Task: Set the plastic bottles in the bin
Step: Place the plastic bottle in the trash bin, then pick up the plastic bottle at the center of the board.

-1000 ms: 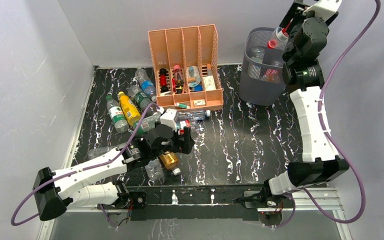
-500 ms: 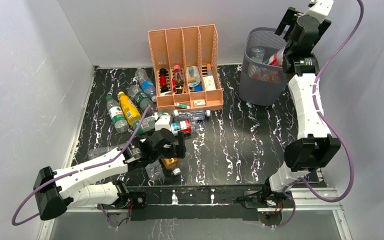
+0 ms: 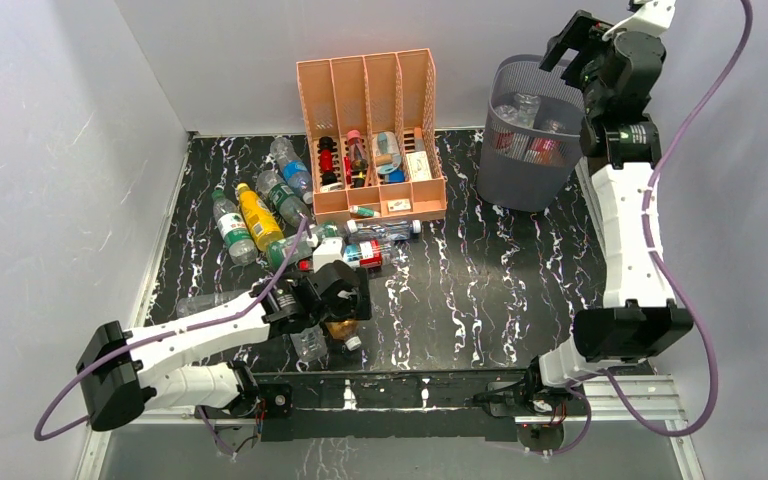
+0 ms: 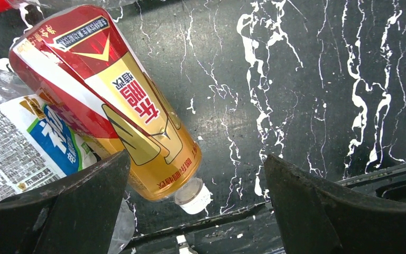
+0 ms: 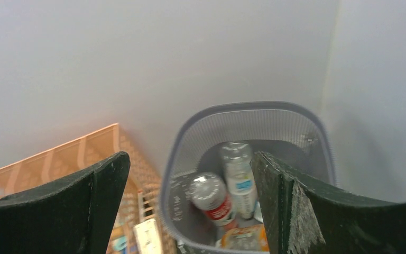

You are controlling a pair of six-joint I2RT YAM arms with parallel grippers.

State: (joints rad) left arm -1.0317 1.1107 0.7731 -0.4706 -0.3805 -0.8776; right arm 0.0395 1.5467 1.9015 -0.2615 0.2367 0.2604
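Note:
The dark grey mesh bin [image 3: 520, 170] stands at the back right with several plastic bottles [image 3: 532, 112] inside. My right gripper [image 3: 572, 42] hangs open and empty above its rim [image 5: 243, 108], looking down on a red-labelled bottle [image 5: 214, 200] and a blue-labelled one [image 5: 239, 174]. Low over an amber bottle [image 3: 341, 328] near the front edge is my left gripper [image 3: 336, 298], open. That red-and-gold labelled bottle [image 4: 132, 111] lies between the jaws, nearer the left finger [image 4: 84, 196], its white cap [image 4: 193, 198] toward me. More bottles [image 3: 260, 212] lie at the left.
A peach four-slot organizer [image 3: 370, 75] with small items stands at the back centre. Two bottles [image 3: 378, 240] lie in front of it. A clear crushed bottle [image 3: 310, 344] and a white-labelled one [image 4: 21, 151] lie beside the amber bottle. Grey walls close in the left, back and right.
The right gripper opened and the red-capped bottle it held dropped into the bin. The left gripper slid a little nearer, over the amber bottle.

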